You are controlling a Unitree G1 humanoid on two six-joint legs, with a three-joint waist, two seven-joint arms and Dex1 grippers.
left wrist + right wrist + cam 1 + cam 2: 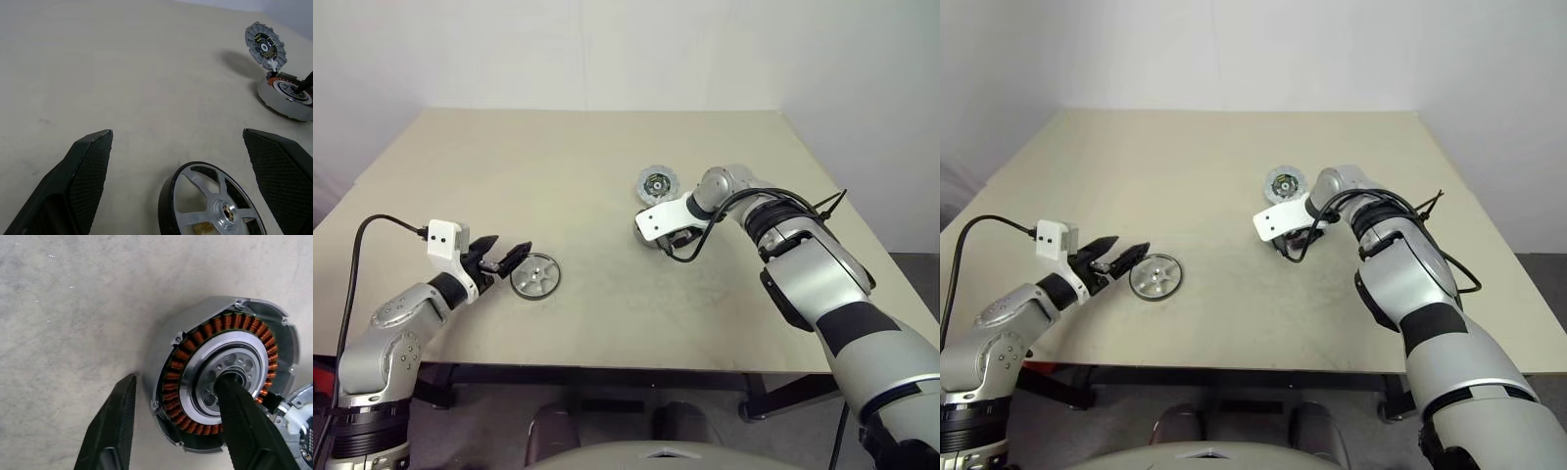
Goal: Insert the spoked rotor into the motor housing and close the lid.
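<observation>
The spoked rotor (535, 275) rests tilted near the table's front left, and in the left wrist view the spoked rotor (215, 205) sits between my left gripper's wide-open fingers. My left gripper (512, 248) is just to its left, holding nothing. The motor housing (225, 372) rests right of centre with its copper windings facing up. My right gripper (177, 381) points down astride its wall: one finger is in the hollow centre, and the other is outside with a small gap. The lid (656, 183) stands tilted behind the housing (286, 95), dark-centred face showing.
The beige table (558, 147) runs to a white wall at the back, and its front edge is close in front of the rotor. A black cable (372, 230) loops from my left wrist. More cables (803, 211) hang by my right forearm.
</observation>
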